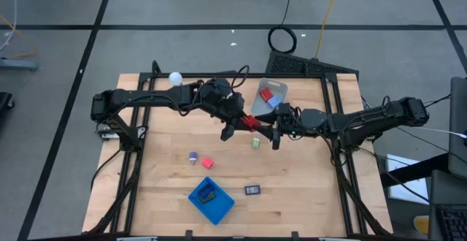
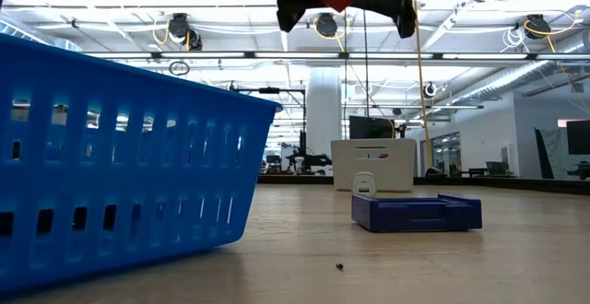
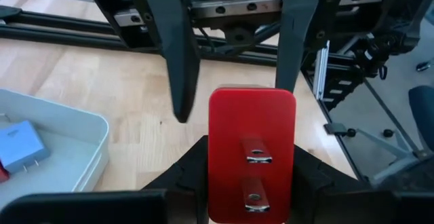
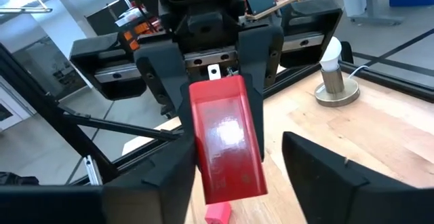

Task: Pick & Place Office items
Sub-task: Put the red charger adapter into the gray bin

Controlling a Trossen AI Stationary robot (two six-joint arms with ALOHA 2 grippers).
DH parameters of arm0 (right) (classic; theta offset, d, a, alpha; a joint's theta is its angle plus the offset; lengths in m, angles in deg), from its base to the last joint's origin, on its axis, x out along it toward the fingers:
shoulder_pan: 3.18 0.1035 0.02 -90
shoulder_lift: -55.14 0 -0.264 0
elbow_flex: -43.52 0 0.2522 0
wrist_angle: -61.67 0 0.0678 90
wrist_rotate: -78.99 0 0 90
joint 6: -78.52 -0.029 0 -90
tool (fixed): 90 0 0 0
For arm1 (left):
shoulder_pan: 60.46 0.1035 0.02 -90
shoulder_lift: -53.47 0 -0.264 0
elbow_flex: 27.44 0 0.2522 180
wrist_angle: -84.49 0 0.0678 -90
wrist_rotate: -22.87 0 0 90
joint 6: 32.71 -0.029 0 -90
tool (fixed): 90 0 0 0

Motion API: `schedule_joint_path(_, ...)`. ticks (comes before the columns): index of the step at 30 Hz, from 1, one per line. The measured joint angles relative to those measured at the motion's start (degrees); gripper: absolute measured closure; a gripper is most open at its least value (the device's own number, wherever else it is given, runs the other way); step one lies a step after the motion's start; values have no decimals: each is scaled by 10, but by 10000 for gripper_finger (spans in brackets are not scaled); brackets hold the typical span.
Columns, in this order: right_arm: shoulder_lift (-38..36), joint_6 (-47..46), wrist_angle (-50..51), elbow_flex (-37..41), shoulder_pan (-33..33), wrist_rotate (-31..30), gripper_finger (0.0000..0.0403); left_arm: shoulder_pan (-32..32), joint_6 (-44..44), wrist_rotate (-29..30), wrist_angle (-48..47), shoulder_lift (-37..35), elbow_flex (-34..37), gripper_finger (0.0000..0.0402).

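A red block with two metal prongs on one face point(image 3: 251, 149) hangs in the air between both grippers above the table's middle point(image 1: 253, 123). My left gripper point(image 3: 251, 193) is shut on it. My right gripper point(image 4: 237, 183) is open and faces the left one. Its fingers point(image 4: 319, 173) stand on either side of the block's free end, and I see no touch. On the table lie another red block point(image 1: 207, 163), a purple bit point(image 1: 193, 157), a green bit point(image 1: 256, 143) and a flat black rectangle point(image 1: 252, 190). My left gripper pinches the red block between its two fingers, by the two narrow sides of its near end point(image 3: 217, 183). The fingers come slanting down from the table's left. The block is lifted clear, is held with its pronged face toward the wrist camera, and sticks out toward the right gripper.
A blue slotted tray point(image 1: 219, 208) with a dark piece in it stands near the table's near edge. A grey bin point(image 1: 281, 89) holding red and blue pieces sits by the far edge, just behind the grippers. The white ball on its stand point(image 1: 175, 77) is at the far left.
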Motion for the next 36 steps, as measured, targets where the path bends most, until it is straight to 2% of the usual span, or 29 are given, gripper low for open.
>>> schedule_joint_path(12,0,22,-16,0,1,2,275,2,16,-5,13,0,0,285)
schedule_joint_path(20,-1,19,-17,0,1,-2,266,4,27,-3,23,0,0,285)
schedule_joint_path(24,-1,22,-17,0,1,0,283,5,30,-4,24,0,0,282)
schedule_joint_path(30,0,15,-19,0,0,-3,288,5,41,15,33,0,0,237)
schedule_joint_path(36,0,18,-18,0,0,-4,288,6,40,27,31,0,0,249)
